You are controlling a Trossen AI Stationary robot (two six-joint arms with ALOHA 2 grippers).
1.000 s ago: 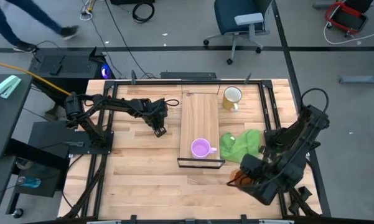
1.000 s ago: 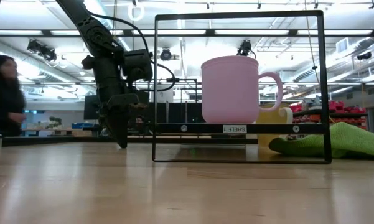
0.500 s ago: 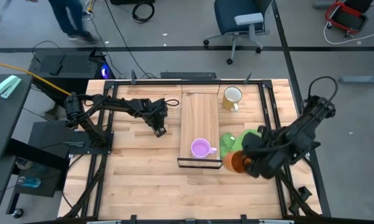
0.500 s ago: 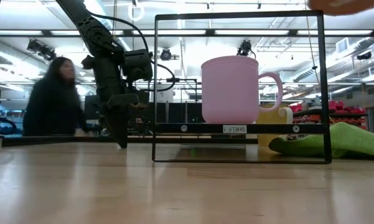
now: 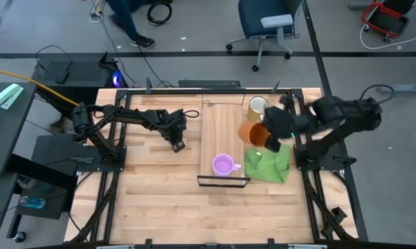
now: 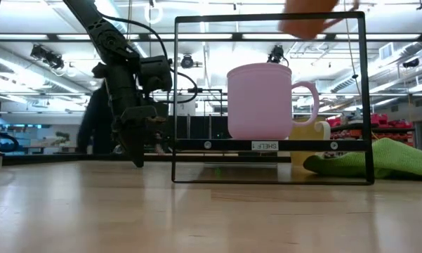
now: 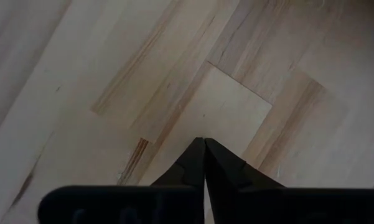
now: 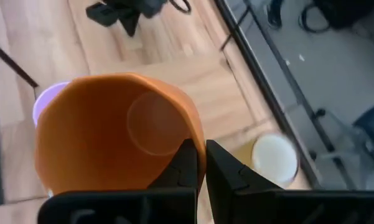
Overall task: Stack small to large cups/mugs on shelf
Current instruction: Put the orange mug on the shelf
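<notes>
Carrying the orange mug (image 5: 252, 133) by its rim, the right gripper (image 8: 201, 163) has one finger inside the cup wall and one outside, clamped on it. In the high view this mug is held in the air at the right edge of the shelf (image 5: 221, 124), between the plank and the green cloth (image 5: 270, 164), with the right gripper (image 5: 272, 134) reaching in from the table's right side. The light-purple mug (image 5: 223, 164) stands upright on the shelf close to its black metal frame (image 5: 223, 181), handle pointing toward the cloth. The pale yellow-cream mug (image 5: 258, 108) sits on the tabletop just beside the shelf's far right corner. The left gripper (image 5: 177, 145) rests low over the bare wooden tabletop (image 5: 152, 200) to the left of the shelf, well apart from all three mugs; its wrist view shows the two fingers (image 7: 196, 163) pressed together at the tips, holding nothing.
</notes>
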